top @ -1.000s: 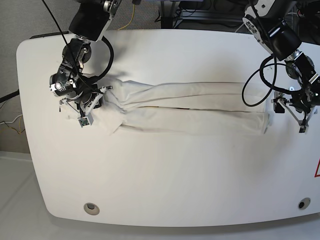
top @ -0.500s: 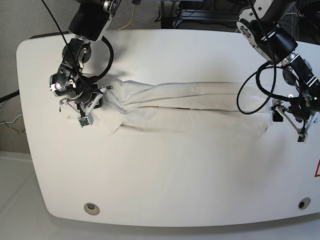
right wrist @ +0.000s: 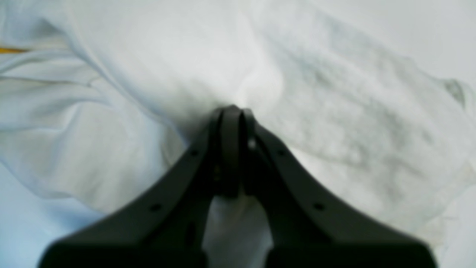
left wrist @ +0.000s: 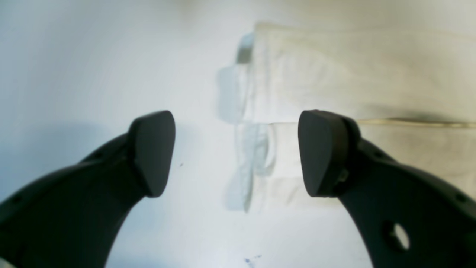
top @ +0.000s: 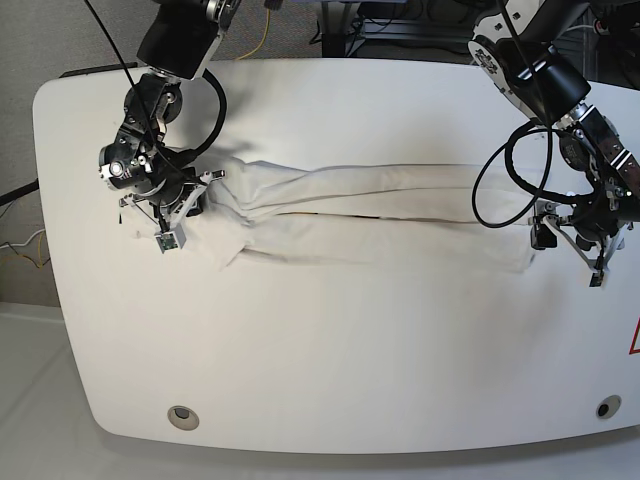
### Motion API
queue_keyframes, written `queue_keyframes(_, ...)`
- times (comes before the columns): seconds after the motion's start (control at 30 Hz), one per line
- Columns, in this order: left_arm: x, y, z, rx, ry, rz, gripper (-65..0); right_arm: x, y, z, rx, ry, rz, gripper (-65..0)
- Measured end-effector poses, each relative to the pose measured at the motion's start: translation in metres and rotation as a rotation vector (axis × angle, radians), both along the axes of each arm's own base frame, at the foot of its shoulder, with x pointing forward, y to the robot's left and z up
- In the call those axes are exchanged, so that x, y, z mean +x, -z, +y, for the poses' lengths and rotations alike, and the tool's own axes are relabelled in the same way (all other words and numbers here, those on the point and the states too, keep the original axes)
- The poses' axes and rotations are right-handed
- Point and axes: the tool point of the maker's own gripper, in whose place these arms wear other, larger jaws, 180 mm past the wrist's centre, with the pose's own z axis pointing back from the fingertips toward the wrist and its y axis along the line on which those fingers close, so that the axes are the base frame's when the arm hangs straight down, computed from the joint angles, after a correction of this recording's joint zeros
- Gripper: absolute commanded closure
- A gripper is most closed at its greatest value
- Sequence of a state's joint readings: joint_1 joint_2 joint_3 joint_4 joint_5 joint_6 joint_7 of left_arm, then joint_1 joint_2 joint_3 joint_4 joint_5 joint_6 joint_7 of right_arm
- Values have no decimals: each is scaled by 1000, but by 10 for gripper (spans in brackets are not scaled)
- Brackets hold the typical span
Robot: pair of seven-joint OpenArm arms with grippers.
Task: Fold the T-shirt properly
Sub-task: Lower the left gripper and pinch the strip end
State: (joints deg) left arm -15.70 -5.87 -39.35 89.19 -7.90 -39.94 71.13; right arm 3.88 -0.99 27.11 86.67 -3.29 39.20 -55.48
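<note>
Left wrist view: left gripper [left wrist: 238, 152], two dark curved fingers spread wide, holding nothing, above the white smooth tabletop [left wrist: 93, 63]. The folded end of the white cotton T-shirt [left wrist: 353, 78] lies between and beyond the fingertips, layered edges stacked, bare table to its left.

Right wrist view: right gripper [right wrist: 232, 149], fingers pressed together, pinching a bunch of the T-shirt's cloth [right wrist: 334, 104]. Wrinkled fabric fills most of the view; a thin yellow streak shows at the far left edge.

Base view: T-shirt [top: 380, 215] folded into a long narrow band across the table's [top: 330, 360] middle. Right gripper [top: 165, 220] at its rumpled end, left gripper [top: 575, 240] just beyond the opposite end. Wide open surface toward the near edge. No containers in view.
</note>
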Motion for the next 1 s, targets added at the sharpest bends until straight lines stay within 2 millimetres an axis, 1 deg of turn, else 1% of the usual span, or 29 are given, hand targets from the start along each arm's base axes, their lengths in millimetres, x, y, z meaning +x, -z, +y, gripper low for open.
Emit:
queue_keyframes(0.17,-2,2,-1,-20,1,-5,-479,0,0,0,0,0,1,0)
queue_keyframes(0.43,-4,22,-15,-117,19,23,-479,-1,0,0,0,0,1,0)
queue_keyframes(0.67,-17,39,-22,-169,26,54,-479,0,0,0,2,0,-2,0)
queue_keyframes(0.73,-19,40,-21,-169,23,58,-479,0,0,0,2,0,-2,0)
queue_keyframes(1.0,-19,34,-11,-157,22,42,-479,0,0,0,2,1,-2,0)
